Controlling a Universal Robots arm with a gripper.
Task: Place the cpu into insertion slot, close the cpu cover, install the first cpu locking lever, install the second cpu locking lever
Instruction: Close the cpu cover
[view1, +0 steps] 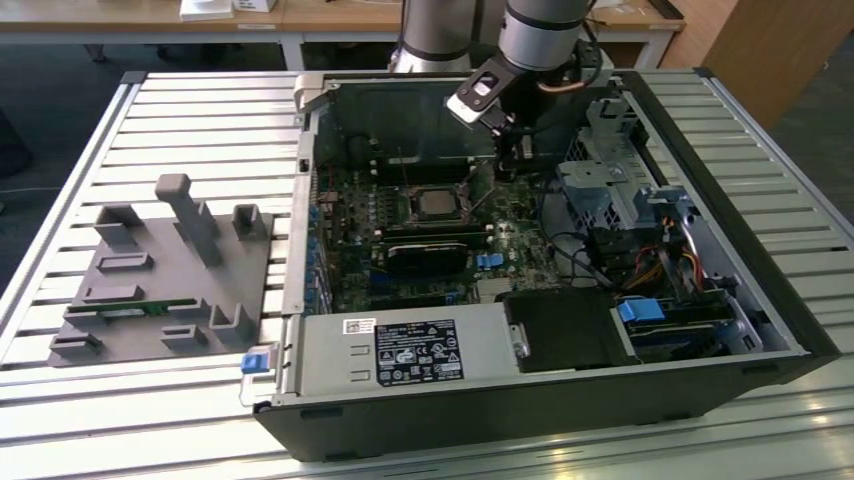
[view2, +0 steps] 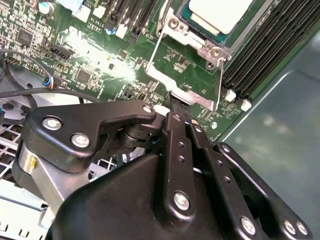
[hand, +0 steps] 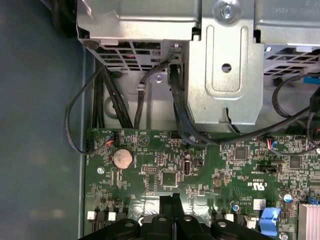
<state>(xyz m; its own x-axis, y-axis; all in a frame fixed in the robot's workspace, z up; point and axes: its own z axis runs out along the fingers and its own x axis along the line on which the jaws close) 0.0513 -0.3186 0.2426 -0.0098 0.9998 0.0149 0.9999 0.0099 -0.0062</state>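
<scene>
While the arm hung inside the open computer case (view1: 534, 425), its gripper (view2: 181, 106) was low over the green motherboard (view2: 90, 65). The gripper was clenched, with both fingers pressed together. Its tips touched the free edge of the cpu cover (view2: 197, 96), but I could not tell if they pinched it. The cover stood open, swung away from the insertion slot (view2: 186, 11). The cpu (view2: 220, 12) sat in the slot. I think step 2, closing the cover, was in hand. It called for a slow, soft swing on the hinge until the frame lay flat.
</scene>
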